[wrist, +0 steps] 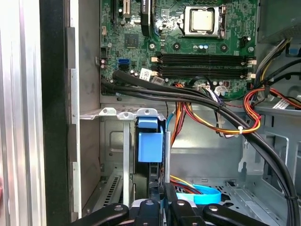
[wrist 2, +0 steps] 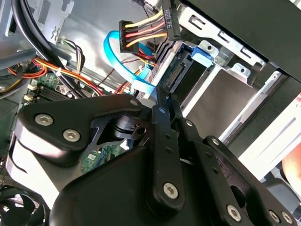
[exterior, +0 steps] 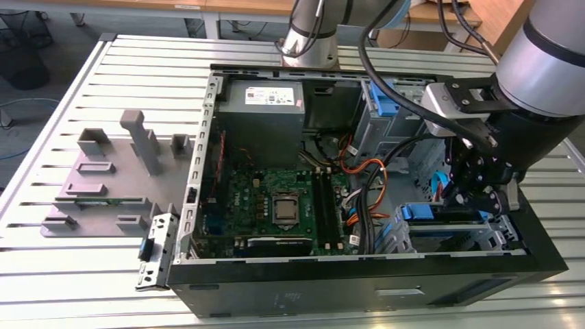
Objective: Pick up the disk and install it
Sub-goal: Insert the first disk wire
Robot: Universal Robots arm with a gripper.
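At exterior view's 4 o'clock, inside black steel computer case (exterior: 366,274): black gripper (wrist 2: 165,98) clenched, tips touching blue-railed silver disk (wrist: 150,146).

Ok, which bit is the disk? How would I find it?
Find the open black computer case. In its corner at the exterior view's lower right, by the gripper, sits a grey metal cage. The disk is the slab inside with blue plastic rails, not the thin blue cable nearby.

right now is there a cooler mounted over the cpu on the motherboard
No, in the first wrist view the cpu shows its bare silver lid on the motherboard, with nothing mounted over it.
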